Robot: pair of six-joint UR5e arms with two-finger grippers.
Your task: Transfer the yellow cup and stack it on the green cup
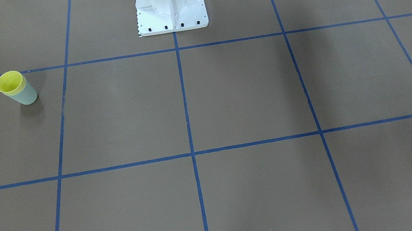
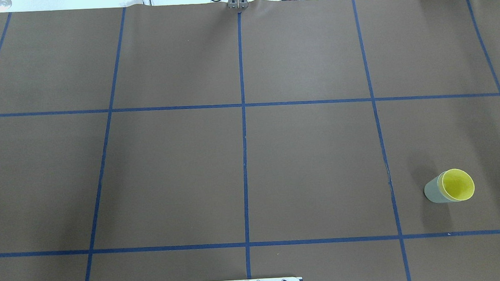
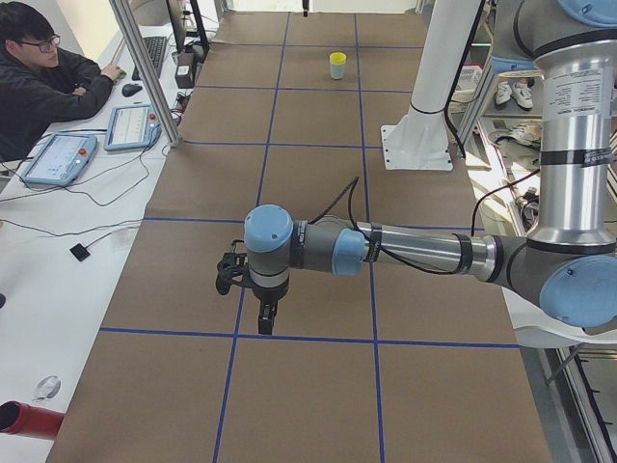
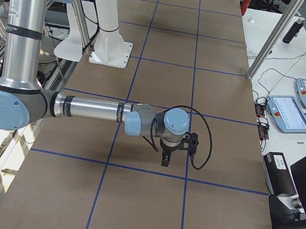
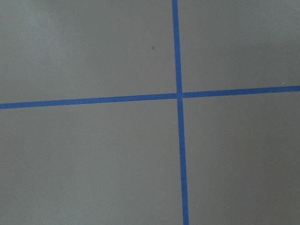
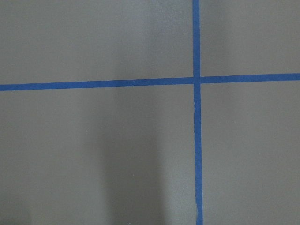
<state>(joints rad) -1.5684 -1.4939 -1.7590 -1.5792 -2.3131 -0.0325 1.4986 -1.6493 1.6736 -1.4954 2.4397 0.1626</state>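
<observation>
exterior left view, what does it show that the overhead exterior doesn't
Only exterior left: the left arm stretched over the table, its hand pointing down, and an operator at a desk. Only overhead: a look into the open mouth of the yellow cup. Both: the yellow cup nested in the green cup on the brown table with blue tape lines.

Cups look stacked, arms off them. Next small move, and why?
Likely none: stop with both arms clear. The yellow cup sits nested in the green cup, upright, with nothing touching it. The left gripper and right gripper hang over bare table; neither wrist view shows the cups.
</observation>
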